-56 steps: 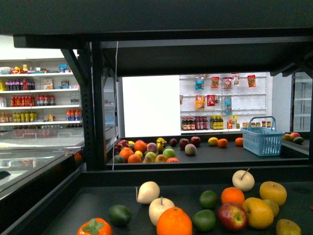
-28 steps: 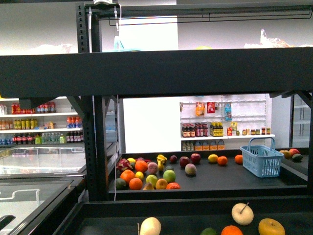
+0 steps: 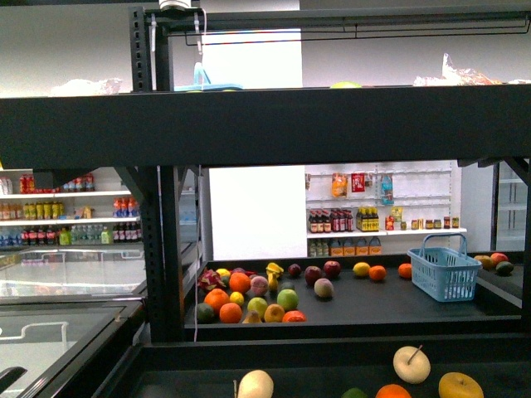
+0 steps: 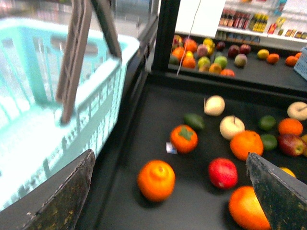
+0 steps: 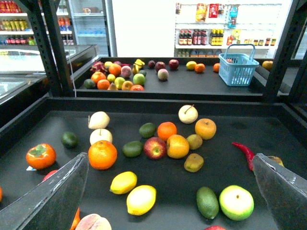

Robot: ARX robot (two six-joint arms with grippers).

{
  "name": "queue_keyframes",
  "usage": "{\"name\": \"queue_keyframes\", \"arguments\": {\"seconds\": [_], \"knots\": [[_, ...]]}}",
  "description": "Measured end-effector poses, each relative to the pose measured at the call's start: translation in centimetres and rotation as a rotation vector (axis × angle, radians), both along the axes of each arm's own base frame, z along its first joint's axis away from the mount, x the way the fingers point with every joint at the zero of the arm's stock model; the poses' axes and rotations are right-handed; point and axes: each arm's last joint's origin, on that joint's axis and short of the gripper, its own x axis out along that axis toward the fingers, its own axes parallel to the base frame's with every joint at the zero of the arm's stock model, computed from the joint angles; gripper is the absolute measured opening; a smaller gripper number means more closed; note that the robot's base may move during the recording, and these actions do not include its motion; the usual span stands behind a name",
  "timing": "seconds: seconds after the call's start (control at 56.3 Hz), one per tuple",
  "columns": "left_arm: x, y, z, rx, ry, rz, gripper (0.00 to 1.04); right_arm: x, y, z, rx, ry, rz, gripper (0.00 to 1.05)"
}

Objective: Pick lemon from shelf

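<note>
Two lemons lie side by side on the shelf's near tray in the right wrist view: one and a larger one. My right gripper is open and empty above them, one finger to each side of the fruit pile. My left gripper is open and empty over the tray's left part, above an orange and a red apple. Part of a lemon shows in that view. The front view shows the shelf's black beam and neither arm. The near lemons lie below its frame.
A pale turquoise basket hangs by the left gripper. Oranges, apples, limes, an avocado and a red chilli crowd the near tray. The far tray holds more fruit and a blue basket. Bottle shelves stand behind.
The front view has risen: most near-tray fruit has dropped below the frame, and the shelf's upper beam and top level have come into view. It has hardly moved in the last half second.
</note>
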Motion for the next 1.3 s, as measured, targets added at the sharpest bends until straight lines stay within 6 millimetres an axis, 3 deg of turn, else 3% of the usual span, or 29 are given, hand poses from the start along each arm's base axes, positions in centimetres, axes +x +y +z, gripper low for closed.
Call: {"name": "queue_keyframes", "arguments": {"seconds": [0.107, 0.267, 0.427, 0.551, 0.64, 0.835, 0.978, 1.298], "knots": [[0.4, 0.3, 0.7, -0.234, 0.061, -0.008, 0.97, 0.0, 0.0, 0.0, 0.000, 0.000, 0.001, 1.02], [0.8, 2.0, 5.4, -0.509, 0.027, -0.015, 0.97, 0.0, 0.0, 0.0, 0.000, 0.000, 0.001, 1.02], [2.2, 6.4, 10.3, -0.755, 0.006, 0.056, 0.97, 0.0, 0.0, 0.0, 0.000, 0.000, 0.001, 1.02], [4.1, 10.0, 12.8, -0.838, -0.010, 0.125, 0.97, 0.0, 0.0, 0.0, 0.000, 0.000, 0.001, 1.02], [5.7, 12.1, 13.2, -0.897, 0.008, 0.176, 0.97, 0.0, 0.0, 0.0, 0.000, 0.000, 0.001, 1.02], [9.8, 15.7, 12.2, -1.043, 0.047, 0.247, 0.97, 0.0, 0.0, 0.0, 0.000, 0.000, 0.001, 1.02], [11.6, 16.6, 12.2, -1.085, 0.031, 0.234, 0.97, 0.0, 0.0, 0.0, 0.000, 0.000, 0.001, 1.02], [14.8, 16.6, 11.9, -1.148, 0.020, 0.206, 0.97, 0.0, 0.0, 0.0, 0.000, 0.000, 0.001, 1.02]]}}
